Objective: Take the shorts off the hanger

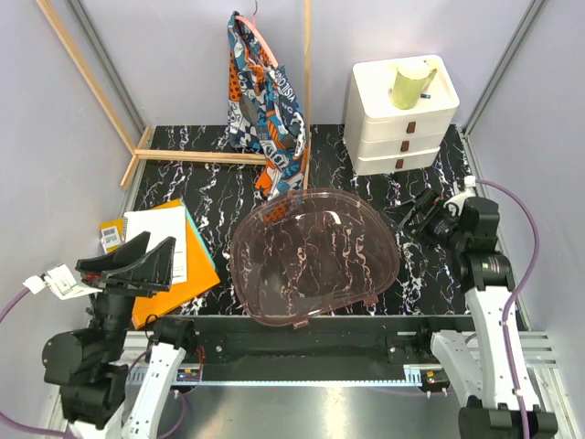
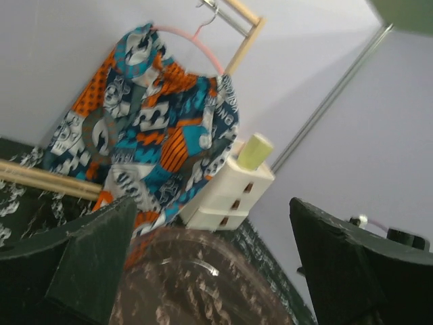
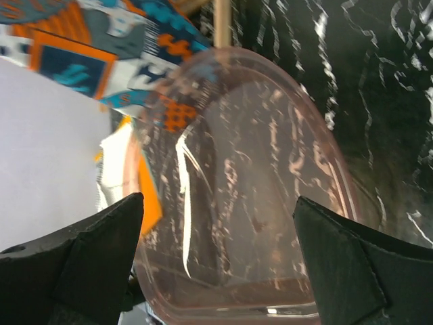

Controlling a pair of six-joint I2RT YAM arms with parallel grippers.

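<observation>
Your shorts (image 1: 265,119) are draped on the hanger (image 1: 262,41), just behind the pink tub (image 1: 315,261). Left gripper (image 1: 157,242) sits left of the tub, fingers spread wide, empty. Right gripper (image 1: 409,218), right of it, likewise wide and empty.

The shorts (image 1: 263,110) are a busy mix of blue, teal, orange, white and black patches (some have white letters on dark blue). The hanger (image 2: 211,57) is salmon pink. The tabletop (image 1: 201,169) is black with white wiggly lines, like marble. The see-through tub (image 1: 315,261) is pale pink. The drawers (image 1: 402,119) are white with little brown handles. The cup (image 1: 411,84) is yellow-green. The folder (image 1: 199,265) is orange.
</observation>
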